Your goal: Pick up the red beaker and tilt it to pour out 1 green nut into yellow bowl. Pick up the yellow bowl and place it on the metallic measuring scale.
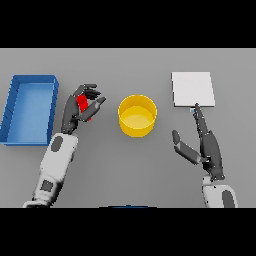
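Note:
The red beaker [82, 103] shows only as a small red patch inside my left hand [80, 107], whose fingers and thumb curl round it, left of the yellow bowl [137, 116]. That bowl stands upright at the table's middle; no green nut can be made out in it or in the beaker. At the back right lies the metallic measuring scale [193, 89], a flat pale square. My right hand [204, 140] hovers open in front of the scale, right of the bowl, fingers straight and pointing at the scale's near edge, thumb spread toward the bowl.
A blue tray [15, 107] with raised walls sits at the far left, just beyond my left arm. Grey table [125, 165] stretches between the two arms.

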`<action>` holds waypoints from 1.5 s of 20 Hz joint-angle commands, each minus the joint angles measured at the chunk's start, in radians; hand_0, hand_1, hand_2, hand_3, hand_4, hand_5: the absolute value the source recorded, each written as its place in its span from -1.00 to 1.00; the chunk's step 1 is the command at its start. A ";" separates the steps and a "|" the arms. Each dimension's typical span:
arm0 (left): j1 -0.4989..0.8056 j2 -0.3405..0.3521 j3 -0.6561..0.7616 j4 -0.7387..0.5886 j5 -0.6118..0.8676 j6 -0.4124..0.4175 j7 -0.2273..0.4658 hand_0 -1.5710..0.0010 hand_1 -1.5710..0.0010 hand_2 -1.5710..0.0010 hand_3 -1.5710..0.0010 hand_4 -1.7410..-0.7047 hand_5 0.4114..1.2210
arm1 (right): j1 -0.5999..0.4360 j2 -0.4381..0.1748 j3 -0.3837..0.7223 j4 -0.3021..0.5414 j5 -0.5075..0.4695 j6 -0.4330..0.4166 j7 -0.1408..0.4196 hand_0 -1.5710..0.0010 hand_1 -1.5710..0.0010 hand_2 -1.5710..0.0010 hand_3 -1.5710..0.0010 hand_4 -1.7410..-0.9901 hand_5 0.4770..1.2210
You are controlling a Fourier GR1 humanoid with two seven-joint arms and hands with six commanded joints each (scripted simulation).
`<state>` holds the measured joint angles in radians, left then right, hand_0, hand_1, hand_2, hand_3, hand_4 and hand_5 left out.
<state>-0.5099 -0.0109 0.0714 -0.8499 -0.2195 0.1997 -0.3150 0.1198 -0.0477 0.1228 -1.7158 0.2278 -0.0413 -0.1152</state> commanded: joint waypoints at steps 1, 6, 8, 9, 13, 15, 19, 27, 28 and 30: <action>-0.003 -0.006 -0.001 0.002 -0.006 0.003 -0.013 -0.19 -0.21 -0.21 0.03 -0.59 0.43 | -0.004 -0.002 0.001 0.005 0.006 -0.001 0.003 1.00 1.00 1.00 1.00 0.33 -0.41; -0.024 -0.020 0.019 0.036 0.017 0.005 -0.063 -0.73 -0.74 -0.74 -0.63 -0.79 0.76 | -0.024 -0.001 -0.007 0.018 -0.001 -0.004 0.004 1.00 1.00 1.00 1.00 0.39 -0.45; -0.035 -0.014 0.026 0.033 0.022 0.014 -0.055 -0.83 -0.84 -0.83 -0.76 -0.87 0.77 | -0.034 -0.001 -0.008 0.033 0.008 -0.010 0.004 1.00 1.00 1.00 1.00 0.45 -0.47; -0.035 -0.013 0.020 0.022 0.019 0.017 -0.056 -0.86 -0.87 -0.87 -0.81 -0.89 0.77 | -0.036 0.003 -0.004 0.033 0.013 -0.013 -0.004 1.00 1.00 1.00 1.00 0.48 -0.48; -0.044 0.026 -0.017 -0.054 -0.013 0.017 0.007 -0.94 -0.95 -0.95 -0.92 -0.96 0.77 | -0.022 -0.004 0.005 0.033 0.043 -0.025 -0.024 1.00 1.00 1.00 1.00 0.64 -0.51; -0.050 0.060 -0.070 -0.110 -0.063 -0.001 0.053 -0.96 -0.97 -0.97 -0.95 -0.97 0.77 | -0.040 -0.005 0.003 0.038 0.060 -0.039 -0.005 1.00 1.00 1.00 1.00 0.69 -0.52; -0.089 0.156 -0.215 -0.176 -0.232 -0.050 0.161 -0.99 -0.99 -0.99 -0.98 -0.99 0.79 | -0.021 -0.015 0.005 0.041 0.061 -0.030 -0.032 1.00 1.00 1.00 1.00 0.73 -0.51; -0.184 0.213 -0.379 -0.177 -0.406 -0.130 0.284 -0.99 -0.99 -0.99 -0.99 -0.99 0.83 | -0.011 -0.013 0.008 0.016 0.042 -0.013 -0.025 1.00 1.00 1.00 1.00 0.74 -0.46; -0.218 0.231 -0.411 -0.168 -0.443 -0.157 0.302 -0.99 -0.99 -0.99 -0.99 -1.00 0.83 | -0.021 -0.010 0.009 0.021 0.044 -0.014 -0.019 1.00 1.00 1.00 1.00 0.79 -0.44; -0.276 0.248 -0.490 -0.137 -0.520 -0.199 0.292 -1.00 -1.00 -1.00 -0.99 -1.00 0.89 | -0.014 -0.012 0.018 0.018 0.058 -0.014 -0.032 1.00 1.00 1.00 1.00 0.82 -0.42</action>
<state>-0.7863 0.2368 -0.4179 -0.9870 -0.7376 0.0000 -0.0232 0.1059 -0.0596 0.1410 -1.6973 0.2855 -0.0552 -0.1473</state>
